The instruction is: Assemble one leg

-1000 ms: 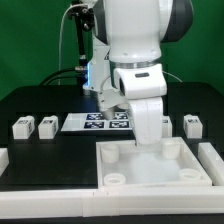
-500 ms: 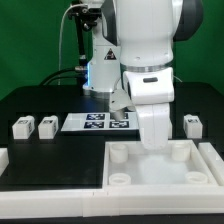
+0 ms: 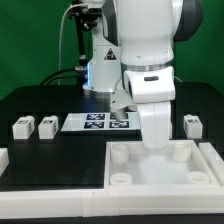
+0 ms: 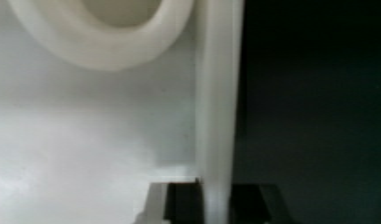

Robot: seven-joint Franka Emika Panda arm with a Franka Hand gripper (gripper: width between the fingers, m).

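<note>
No leg is fitted yet. One leg (image 3: 20,127) stands just beside a second leg (image 3: 46,126) on the table (image 3: 40,100) at the exterior view's left. A third leg (image 3: 193,125) stands at its right, and all three are loose and well apart from the arm. The tray (image 3: 150,172) shows four sockets (image 3: 120,155), all empty. The hand (image 4: 213,205) hangs low over the tray's wall, with dark fingertips seemingly on either side of it. It grips the wall. Fetching, placing and seating a leg all appear still to do.
</note>
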